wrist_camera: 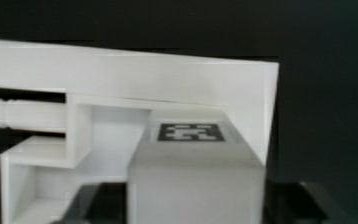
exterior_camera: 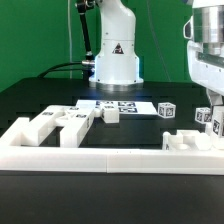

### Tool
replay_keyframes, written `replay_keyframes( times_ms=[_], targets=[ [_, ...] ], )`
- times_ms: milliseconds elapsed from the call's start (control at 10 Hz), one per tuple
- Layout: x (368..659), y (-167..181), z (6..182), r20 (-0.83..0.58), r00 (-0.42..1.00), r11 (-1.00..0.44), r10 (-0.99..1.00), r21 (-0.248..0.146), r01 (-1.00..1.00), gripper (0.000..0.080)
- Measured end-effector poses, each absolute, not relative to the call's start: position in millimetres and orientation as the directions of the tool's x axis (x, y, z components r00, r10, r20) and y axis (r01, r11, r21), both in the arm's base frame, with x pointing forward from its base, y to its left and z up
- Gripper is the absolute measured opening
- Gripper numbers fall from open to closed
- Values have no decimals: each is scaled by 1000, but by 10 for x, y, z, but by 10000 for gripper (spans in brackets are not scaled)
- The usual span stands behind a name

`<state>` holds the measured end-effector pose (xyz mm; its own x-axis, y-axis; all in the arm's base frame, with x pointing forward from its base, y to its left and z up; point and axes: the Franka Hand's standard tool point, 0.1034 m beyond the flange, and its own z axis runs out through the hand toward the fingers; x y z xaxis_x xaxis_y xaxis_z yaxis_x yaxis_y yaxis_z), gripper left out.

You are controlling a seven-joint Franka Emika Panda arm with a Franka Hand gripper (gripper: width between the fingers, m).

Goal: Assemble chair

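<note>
gripper [exterior_camera: 212,112]: part open, pinching the tagged chair piece [exterior_camera: 204,116], well to the exterior view's right of the marker board [exterior_camera: 125,105] and nearer the camera.
tagged chair piece, wrist view [wrist_camera: 194,165]: 1 tag faced the camera; the piece lay against a larger white frame part [wrist_camera: 140,75].
blocky chair part [exterior_camera: 185,143]: on the table just below the gripper.
loose chair pieces [exterior_camera: 62,124]: grouped to the exterior view's left of the marker board, nearer the camera.
cube 1 [exterior_camera: 112,115]: just beside the gripper in the exterior view.
cube 2 [exterior_camera: 167,108]: just beside the marker board's right end in the exterior view.
border rail [exterior_camera: 110,160]: between the marker board and the camera.
</note>
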<state>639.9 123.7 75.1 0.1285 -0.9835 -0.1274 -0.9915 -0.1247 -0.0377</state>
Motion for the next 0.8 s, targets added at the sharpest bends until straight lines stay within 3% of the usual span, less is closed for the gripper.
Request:
replay_keyframes(
  times_ms=[100, 200, 300, 800],
  targets=[
    [6398, 1247, 752, -126, 162, -157, -979, -42, -987, 482],
    [6398, 1257, 755, -123, 211, -207, -970, -48, -977, 482],
    [6397, 1278, 758, -114, 339, -334, -934, -64, -941, 630],
    [6385, 1330, 755, -80, 702, -694, -708, -106, -712, 649]
  ],
)
